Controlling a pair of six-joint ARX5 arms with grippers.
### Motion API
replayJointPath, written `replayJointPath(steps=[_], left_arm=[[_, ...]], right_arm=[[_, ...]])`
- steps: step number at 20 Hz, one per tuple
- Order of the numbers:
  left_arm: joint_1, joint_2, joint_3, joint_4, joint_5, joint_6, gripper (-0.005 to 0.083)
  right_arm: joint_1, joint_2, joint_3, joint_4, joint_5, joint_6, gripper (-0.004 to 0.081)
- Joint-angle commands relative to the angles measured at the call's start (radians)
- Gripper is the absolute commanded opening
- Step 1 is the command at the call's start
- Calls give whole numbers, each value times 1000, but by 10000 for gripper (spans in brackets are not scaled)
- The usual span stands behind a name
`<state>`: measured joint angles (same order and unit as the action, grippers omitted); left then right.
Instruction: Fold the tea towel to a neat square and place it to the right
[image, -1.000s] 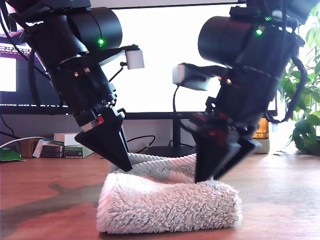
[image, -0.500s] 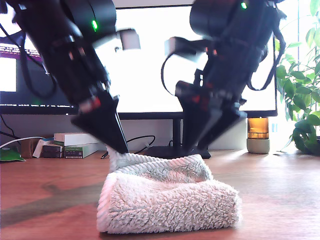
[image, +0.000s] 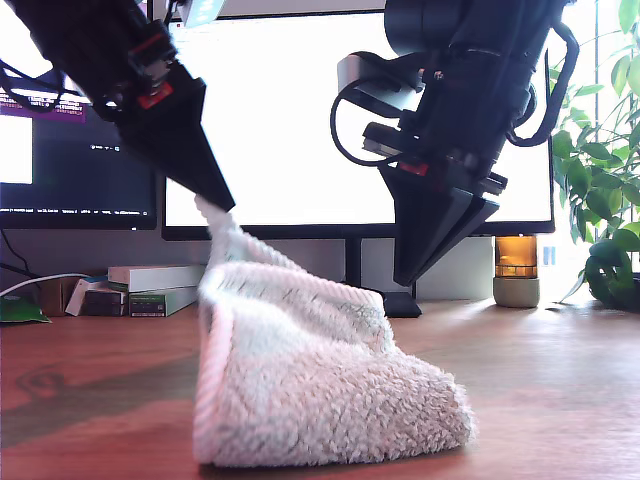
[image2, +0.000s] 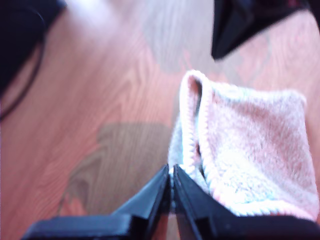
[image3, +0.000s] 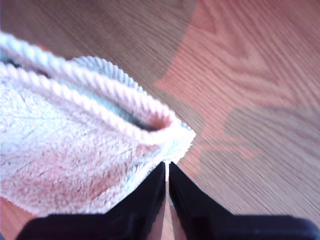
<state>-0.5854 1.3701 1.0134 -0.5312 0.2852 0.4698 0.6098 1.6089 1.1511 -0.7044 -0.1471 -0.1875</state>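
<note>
Wooden table (image: 560, 400), with a bright white monitor (image: 290, 120) behind and a darker screen (image: 70, 170) at the exterior view's left. The darker screen has lines of text, too small to read. Stacked boxes (image: 150, 290) sit under that screen, their labels unreadable. A plant (image: 610, 200) and an amber jar-like light (image: 517, 270) are at the exterior view's right.

The tea towel (image: 320, 390) is a fluffy pale pink-white heap on the table, below and between both sets of jaws. One corner is pulled up into a peak.

My first gripper (image: 215, 200) has its jaws closed on that raised corner. The corded hem runs straight into the tips and the cloth hangs down from them. The first wrist view shows the folded body just beside the jaws and the other gripper's dark tip beyond it.

My second gripper (image: 405, 278) has its jaws pressed together, tips right at the towel's other upper corner, just above the heap. I cannot tell if any cloth is caught. There is bare wood beyond the tips.
</note>
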Motion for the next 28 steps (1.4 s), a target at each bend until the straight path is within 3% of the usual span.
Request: replayJointPath(steps=[1, 2, 3, 5, 9, 10, 12, 19, 20, 22, 23, 28], left_arm=[[8, 17, 8, -4, 7, -6, -24], [13, 29, 8, -22, 6, -5, -12], [14, 44, 8, -31, 8, -6, 53], [13, 75, 8, -30, 25, -9, 247], [13, 136, 8, 3, 20, -21, 292], [18, 141, 8, 16, 11, -21, 253], [38, 135, 8, 32, -8, -7, -35], [106, 75, 4, 23, 74, -47, -23], [106, 74, 4, 21, 76, -53, -23], [106, 64, 4, 15, 80, -77, -23], [106, 55, 4, 6, 90, -80, -23], [106, 9, 4, 6, 103, -102, -23]], right_arm=[[3, 8, 2, 0, -4, 3, -10], [3, 8, 2, -3, -8, 5, -10], [3, 8, 2, -5, -12, 5, -10], [5, 8, 2, -5, -13, 6, -10], [5, 8, 2, -18, -32, 7, -10], [5, 8, 2, -18, -34, 7, -10], [5, 8, 2, -14, -51, 3, -10], [8, 8, -1, 15, -84, -50, -10], [5, 8, -1, 42, -84, -47, 13], [-3, 8, -1, 120, -100, -43, 224], [-5, 12, -1, 137, -123, -45, 290], [-50, 93, 3, 156, -274, -40, 296]])
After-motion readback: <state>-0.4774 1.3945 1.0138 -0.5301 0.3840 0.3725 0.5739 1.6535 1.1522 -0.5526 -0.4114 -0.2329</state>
